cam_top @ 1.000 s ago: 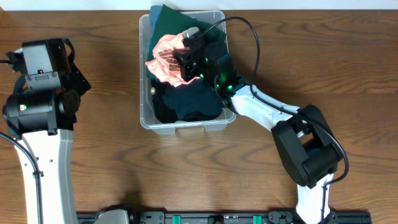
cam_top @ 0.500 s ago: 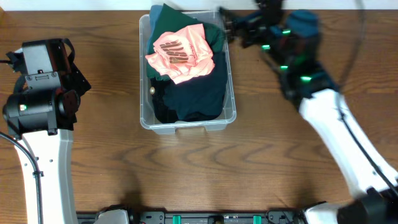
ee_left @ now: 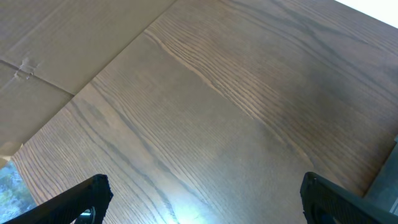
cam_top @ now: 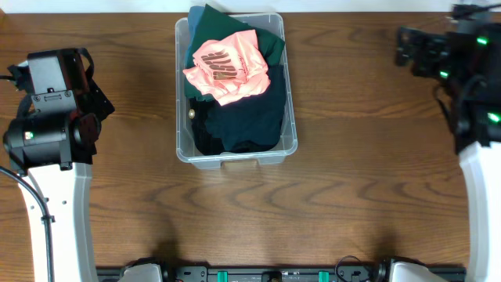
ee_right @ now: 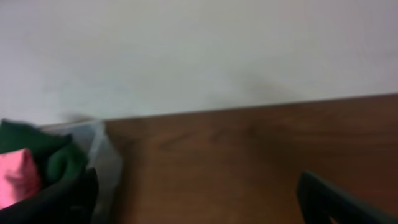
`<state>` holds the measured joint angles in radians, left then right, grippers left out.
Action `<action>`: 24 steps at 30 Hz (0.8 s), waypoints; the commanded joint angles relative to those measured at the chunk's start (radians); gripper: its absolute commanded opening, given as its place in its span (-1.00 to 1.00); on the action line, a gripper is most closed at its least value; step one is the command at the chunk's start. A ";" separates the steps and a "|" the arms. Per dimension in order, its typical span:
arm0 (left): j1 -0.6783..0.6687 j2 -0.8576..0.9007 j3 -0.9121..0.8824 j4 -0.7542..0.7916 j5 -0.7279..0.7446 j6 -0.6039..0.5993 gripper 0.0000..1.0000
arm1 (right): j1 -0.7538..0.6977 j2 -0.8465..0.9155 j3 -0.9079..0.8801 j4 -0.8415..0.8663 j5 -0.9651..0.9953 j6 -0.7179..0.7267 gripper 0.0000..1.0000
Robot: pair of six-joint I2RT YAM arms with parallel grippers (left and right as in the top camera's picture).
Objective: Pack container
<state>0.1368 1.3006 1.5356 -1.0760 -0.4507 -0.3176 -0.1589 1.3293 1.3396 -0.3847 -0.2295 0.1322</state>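
The container (cam_top: pixel 235 160) is being kept on the table (cam_top: pixel 337 196) at the far middle, its long sides running away from the robot. It is being filled by crumpled garments. A pink garment with dark print (cam_top: pixel 227 72) is being carried on top, towards the far end. A dark green garment (cam_top: pixel 270 39) is being pressed against the far wall beneath it, with one corner poking over the rim. A navy garment (cam_top: pixel 239 121) is being held in the near half.

The right end effector (ee_right: pixel 199 202) is being held empty at the far right of the table, well apart from the container, with its fingers spread wide. In its wrist view a corner of the container is being shown at the left edge.

The left end effector (ee_left: pixel 205 199) is being held over bare wood at the left side, its fingers likewise being kept wide apart with nothing between them.
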 commanded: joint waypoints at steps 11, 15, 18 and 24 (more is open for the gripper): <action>0.004 0.001 0.006 -0.004 -0.005 -0.006 0.96 | -0.037 -0.287 0.001 -0.076 -0.007 -0.085 0.99; 0.004 0.001 0.006 -0.005 -0.005 -0.006 0.96 | -0.036 -0.317 0.001 -0.105 -0.045 -0.072 0.98; 0.004 0.001 0.006 -0.004 -0.005 -0.006 0.96 | -0.036 -0.327 0.001 -0.128 -0.177 -0.073 0.99; 0.004 0.001 0.006 -0.004 -0.005 -0.006 0.96 | -0.037 -0.327 0.001 -0.219 -0.430 -0.087 0.98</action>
<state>0.1364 1.3006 1.5356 -1.0760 -0.4507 -0.3176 -0.1925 1.0115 1.3396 -0.5735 -0.5053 0.0628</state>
